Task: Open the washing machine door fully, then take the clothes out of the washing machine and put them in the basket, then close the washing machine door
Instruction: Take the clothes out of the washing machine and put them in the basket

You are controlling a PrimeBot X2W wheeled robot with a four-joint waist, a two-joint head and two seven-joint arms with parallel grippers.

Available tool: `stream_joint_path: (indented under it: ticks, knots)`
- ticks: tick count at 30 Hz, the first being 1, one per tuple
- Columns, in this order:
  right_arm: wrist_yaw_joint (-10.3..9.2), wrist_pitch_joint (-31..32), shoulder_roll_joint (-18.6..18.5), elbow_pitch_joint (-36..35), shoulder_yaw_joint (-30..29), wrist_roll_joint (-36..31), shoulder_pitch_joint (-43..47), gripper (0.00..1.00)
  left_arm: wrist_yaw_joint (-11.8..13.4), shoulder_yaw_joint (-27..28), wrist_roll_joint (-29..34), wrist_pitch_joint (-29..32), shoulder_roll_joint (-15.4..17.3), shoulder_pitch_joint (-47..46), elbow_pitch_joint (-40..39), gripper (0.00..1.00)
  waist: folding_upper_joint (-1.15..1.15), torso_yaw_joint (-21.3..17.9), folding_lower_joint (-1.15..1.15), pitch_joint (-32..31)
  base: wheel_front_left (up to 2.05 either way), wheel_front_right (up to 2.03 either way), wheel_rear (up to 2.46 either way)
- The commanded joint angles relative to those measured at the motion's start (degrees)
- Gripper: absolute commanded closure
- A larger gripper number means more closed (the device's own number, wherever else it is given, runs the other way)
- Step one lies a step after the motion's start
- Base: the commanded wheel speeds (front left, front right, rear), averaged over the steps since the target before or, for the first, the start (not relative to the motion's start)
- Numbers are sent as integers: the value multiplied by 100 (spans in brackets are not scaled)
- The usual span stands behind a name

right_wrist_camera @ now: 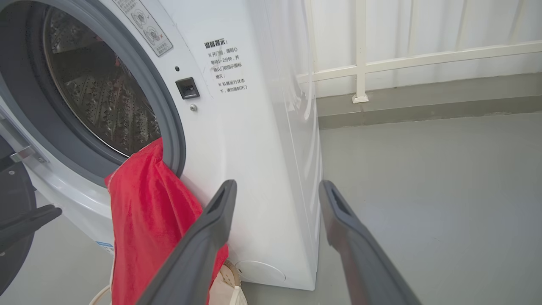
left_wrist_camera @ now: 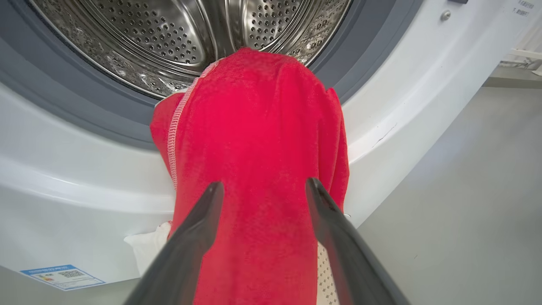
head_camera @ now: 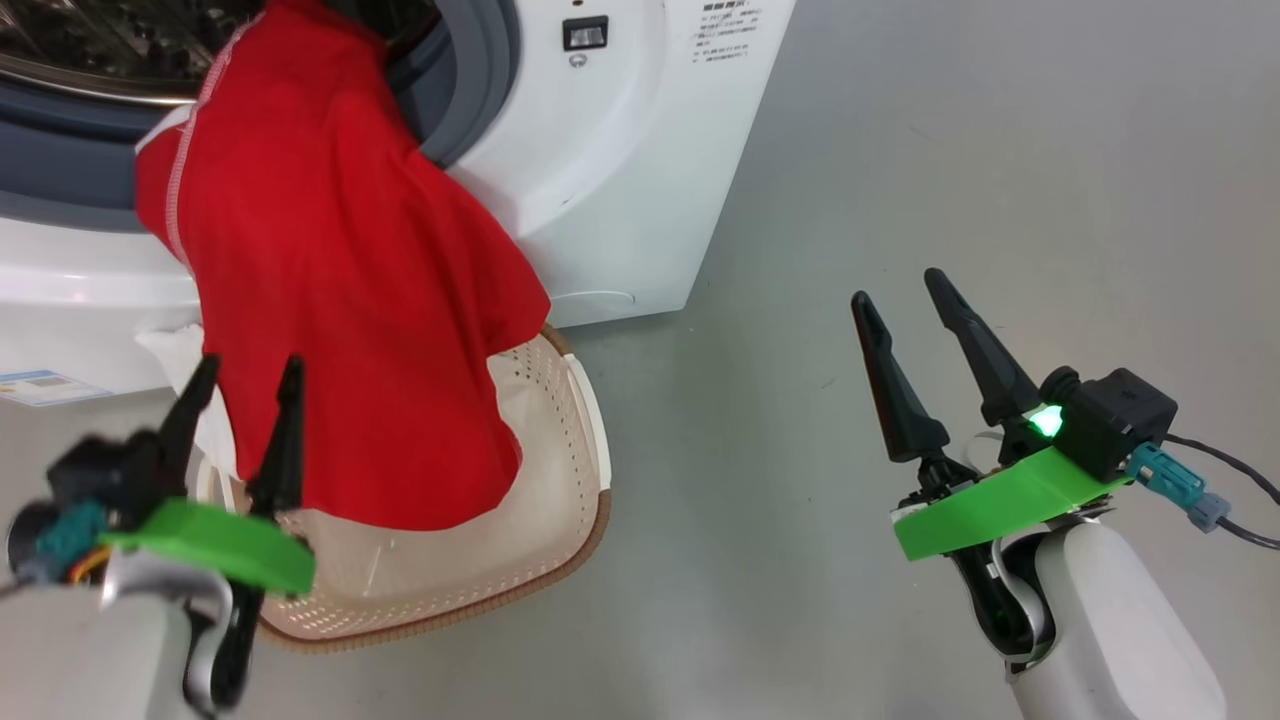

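Left gripper gapes wide, empty, the jersey just ahead of its tips, draped from the drum into the basket below. Right gripper, also spread and empty, stands well aside. Door looks open. Left to do: free the jersey's top, move the white cloth beside the left tips, close up. Nothing seems to block.

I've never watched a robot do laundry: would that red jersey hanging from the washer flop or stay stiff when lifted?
Probably floppy: the red jersey drapes in soft folds from the washing machine into the basket. Likely light, as it hangs thin. It might snag on the grey gasket.
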Motion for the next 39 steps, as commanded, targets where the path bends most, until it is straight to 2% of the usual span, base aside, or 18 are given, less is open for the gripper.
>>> stream_joint_path:
  ticks: [1,11,24,34,39]
  knots:
    - [9,-68,45,-128,132,-52,18,0,-52,142,-59,62,126,-377,94,0,0,-14,0,28,0,0,0]
    - [9,-68,105,-151,180,-57,-77,0,-266,-90,-212,376,46,-1581,1492,0,0,-159,0,216,0,0,0]
    - [9,-68,221,-202,206,-91,-229,0,-386,-271,-466,438,-137,-2898,3358,0,0,-315,0,590,0,0,0]
    - [9,-68,290,-197,234,-119,-305,0,-411,-351,-662,415,-247,-3817,4388,0,0,-410,0,802,0,0,0]
    - [9,-68,312,-200,274,-116,-364,0,-414,-332,-743,207,-219,-4177,4719,0,0,-459,0,874,0,0,0]
